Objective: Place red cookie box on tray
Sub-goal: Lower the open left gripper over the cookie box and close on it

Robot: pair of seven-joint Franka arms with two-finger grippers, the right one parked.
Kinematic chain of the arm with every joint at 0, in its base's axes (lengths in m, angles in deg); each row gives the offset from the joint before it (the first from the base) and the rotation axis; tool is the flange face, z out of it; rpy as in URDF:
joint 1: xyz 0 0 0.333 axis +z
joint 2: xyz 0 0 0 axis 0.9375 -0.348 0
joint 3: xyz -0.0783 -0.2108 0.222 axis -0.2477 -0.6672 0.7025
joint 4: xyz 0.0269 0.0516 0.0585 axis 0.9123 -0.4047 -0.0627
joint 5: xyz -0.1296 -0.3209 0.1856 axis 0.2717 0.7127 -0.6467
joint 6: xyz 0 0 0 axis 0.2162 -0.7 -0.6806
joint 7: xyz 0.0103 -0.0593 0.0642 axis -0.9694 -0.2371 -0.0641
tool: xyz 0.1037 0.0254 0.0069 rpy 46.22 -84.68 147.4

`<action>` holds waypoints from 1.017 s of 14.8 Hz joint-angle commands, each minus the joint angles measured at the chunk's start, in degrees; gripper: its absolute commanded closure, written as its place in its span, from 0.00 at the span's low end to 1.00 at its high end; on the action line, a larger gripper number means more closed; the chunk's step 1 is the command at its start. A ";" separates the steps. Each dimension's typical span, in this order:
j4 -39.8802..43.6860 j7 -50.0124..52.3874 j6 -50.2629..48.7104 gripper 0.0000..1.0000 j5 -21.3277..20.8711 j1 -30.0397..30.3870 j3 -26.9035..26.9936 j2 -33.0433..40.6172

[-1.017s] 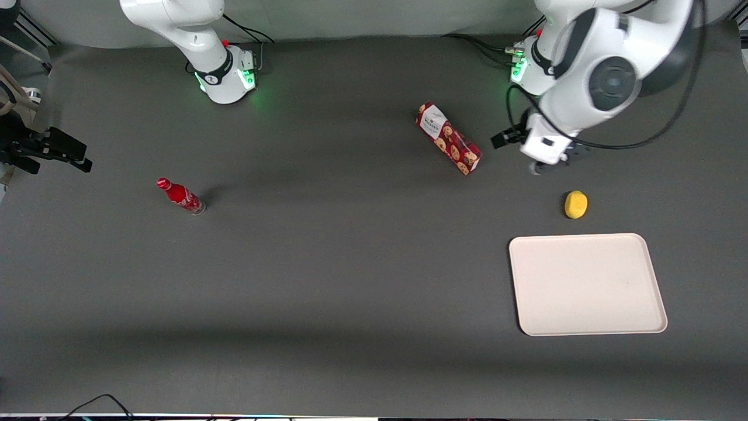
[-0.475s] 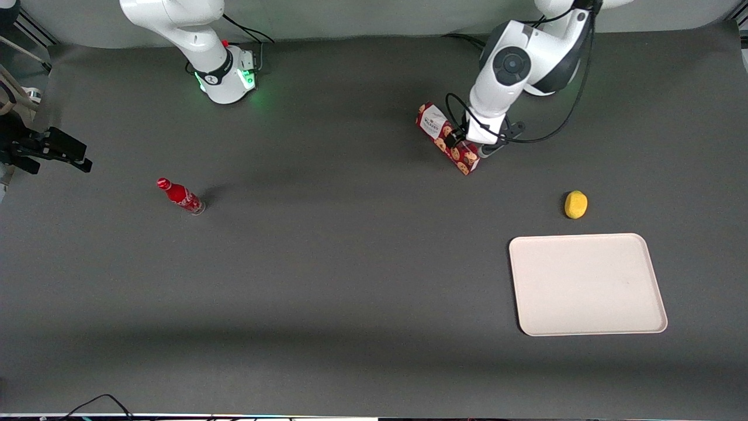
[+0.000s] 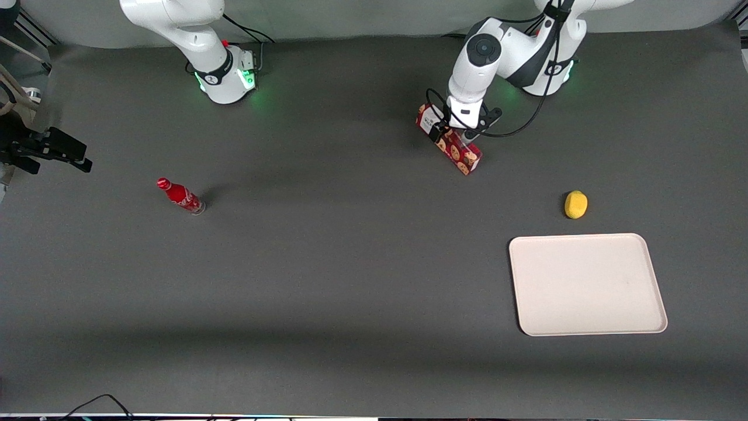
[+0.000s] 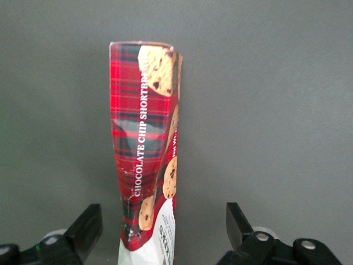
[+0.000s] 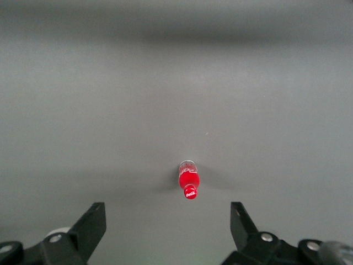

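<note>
Red cookie box: it is lying flat on the dark counter, near the working arm's base. Its long way is running slantwise, with the white label end pointing away from the front camera and the cookie end pointing toward it.
Writing on the box: in the left wrist view the box is showing "CHOCOLATE CHIP SHORTBREAD" in white letters down its red plaid side. The small words on the white label are too tiny to read.
Tool: it is hanging right over the box, near the white label end. Its fingers are spread wide, one on each side of the box, and they are not touching it.
Tray: it is sitting flat, well apart from the box and nearer to the front camera.
Yellow ball: it is resting between the box and the tray, close to the tray's edge.
Red bottle: it is standing toward the parked arm's end of the counter.
</note>
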 commanded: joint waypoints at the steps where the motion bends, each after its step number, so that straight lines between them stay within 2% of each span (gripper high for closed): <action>1: -1.90 0.95 6.46 0.00 0.69 -1.28 0.40 -4.44; 3: -1.91 0.95 8.41 0.02 0.69 -1.63 0.40 -6.65; 4: -1.91 0.95 8.76 0.08 0.69 -1.63 0.40 -7.53; 7: -1.91 0.78 9.65 0.14 0.08 -1.63 0.49 -9.38; 8: -1.91 0.78 9.65 0.21 -0.01 -1.63 0.49 -9.82; 9: -1.91 0.78 9.65 0.35 -0.01 -1.63 0.57 -10.17; 12: -1.73 0.69 9.65 0.89 -0.71 -1.55 0.93 -10.52; 13: -1.73 0.52 9.56 1.00 -0.71 -1.46 1.01 -10.52; 15: -1.56 0.08 9.47 1.00 -0.71 -1.20 1.10 -10.52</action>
